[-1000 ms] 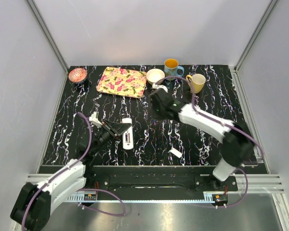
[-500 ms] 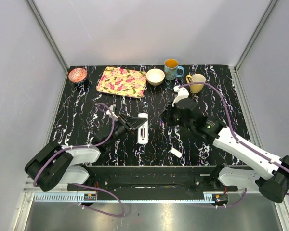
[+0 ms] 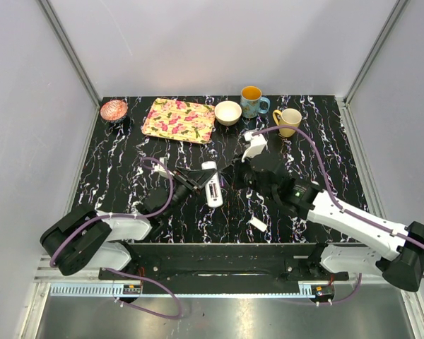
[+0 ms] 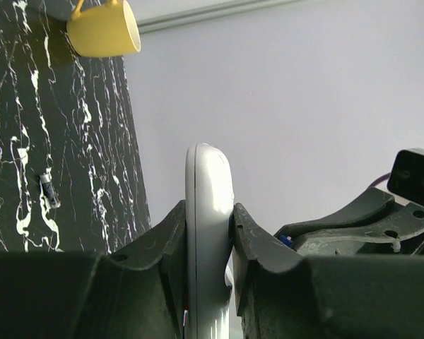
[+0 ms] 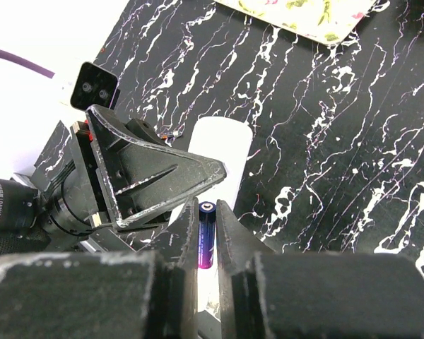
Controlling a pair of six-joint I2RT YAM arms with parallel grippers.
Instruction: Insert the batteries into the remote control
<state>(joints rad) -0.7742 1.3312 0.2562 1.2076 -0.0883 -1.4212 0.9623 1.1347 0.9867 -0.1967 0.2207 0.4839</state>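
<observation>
Remote control clamped edgewise in jaws of left gripper, on near side of floral tray, battery pinched between jaws of right gripper, tip just beside remote, also nearer than tray

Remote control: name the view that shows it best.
Top external: the remote control shows full length in the left end effector. Left wrist shows only its thin edge; right wrist, one end behind that end effector.

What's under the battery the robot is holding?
The white remote control sits just below the battery. Whether its slot is open I can't see, since the right fingers and battery cover that part.
</observation>
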